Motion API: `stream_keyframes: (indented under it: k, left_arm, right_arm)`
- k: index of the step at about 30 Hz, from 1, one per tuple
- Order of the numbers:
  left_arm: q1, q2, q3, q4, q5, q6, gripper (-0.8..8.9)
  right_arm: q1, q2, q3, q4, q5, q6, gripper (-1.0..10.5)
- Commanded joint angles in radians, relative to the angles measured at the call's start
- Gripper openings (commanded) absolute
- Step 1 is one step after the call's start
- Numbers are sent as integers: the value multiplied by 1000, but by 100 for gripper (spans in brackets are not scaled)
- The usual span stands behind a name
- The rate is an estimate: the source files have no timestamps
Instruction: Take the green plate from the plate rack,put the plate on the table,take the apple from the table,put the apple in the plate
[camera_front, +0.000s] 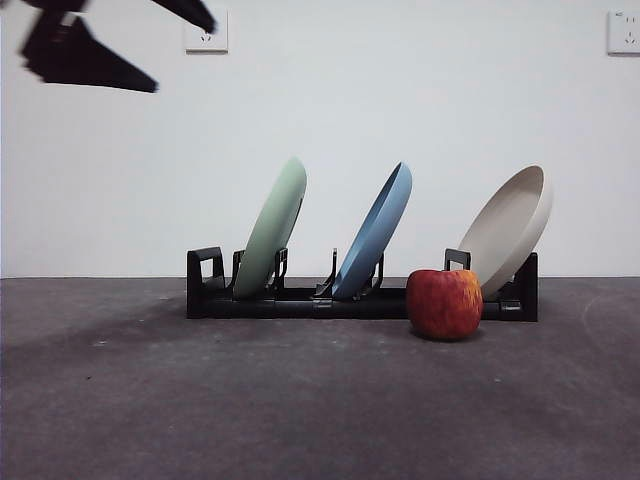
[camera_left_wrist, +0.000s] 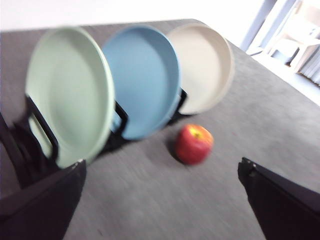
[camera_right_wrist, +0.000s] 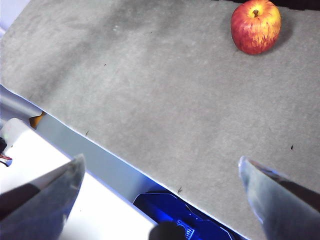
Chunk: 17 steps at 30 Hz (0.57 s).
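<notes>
The left gripper (camera_left_wrist: 160, 200) is hanging high, jaws released — next it should be reaching the green plate (camera_front: 271, 228) in the rack (camera_front: 300, 300).

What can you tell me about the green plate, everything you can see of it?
The green plate is a large, round, shallow dish in matte pale sage green with a raised rim. It stands on edge in the plate rack, held between upright prongs at one end of the row, tilted with its top leaning toward the blue plate beside it. Only the rack touches it. The left gripper is near it, jaws open, holding nothing.
</notes>
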Motion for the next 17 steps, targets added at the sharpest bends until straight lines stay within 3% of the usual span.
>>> stream_keyframes:
  k: [1,6,17]
  left_arm:
    - [-31,124,101,10,-70,38,539]
    - [-69,304,262,40,-148,68,539]
    - [-89,616,458,79,-175,68,539]
  right_arm:
    - [3,0,3,6,2,7,661]
    - [3,0,3,6,2,7,661]
    - [3,0,3,6,2,7,660]
